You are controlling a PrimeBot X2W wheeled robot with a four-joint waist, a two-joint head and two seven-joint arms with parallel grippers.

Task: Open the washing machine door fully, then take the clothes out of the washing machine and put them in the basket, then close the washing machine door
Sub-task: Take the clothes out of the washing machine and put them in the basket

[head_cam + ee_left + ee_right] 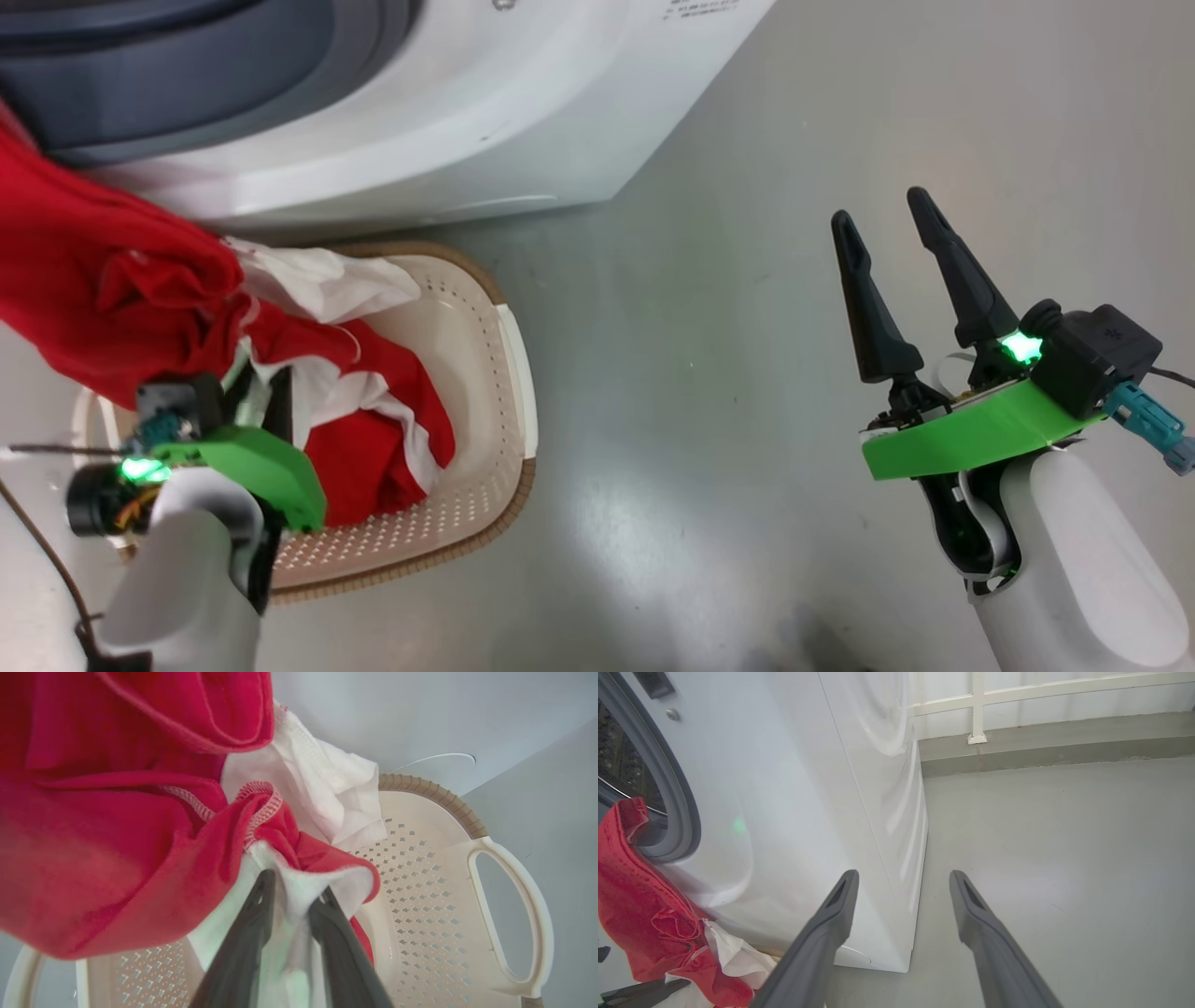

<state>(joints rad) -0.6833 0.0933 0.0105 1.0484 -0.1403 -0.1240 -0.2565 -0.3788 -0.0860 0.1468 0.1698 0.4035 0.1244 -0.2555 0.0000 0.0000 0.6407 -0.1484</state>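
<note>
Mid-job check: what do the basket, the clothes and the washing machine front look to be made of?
Basket: cream moulded plastic, slight sheen; punched holes, one-piece handle, brown rim imitating weave.
Clothes: soft matte fabric, red and white, folding freely, stitched hems; fibre unclear.
Washing machine: glossy white panels, probably painted metal, judging by the sharp reflections; grey door seal looks rubbery.

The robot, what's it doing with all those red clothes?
It is unloading laundry. The left gripper has the clothes between its fingers above the basket. Some cloth already lies in the basket, and some hangs from the washer. The right gripper is open with nothing in it, over the floor.
</note>
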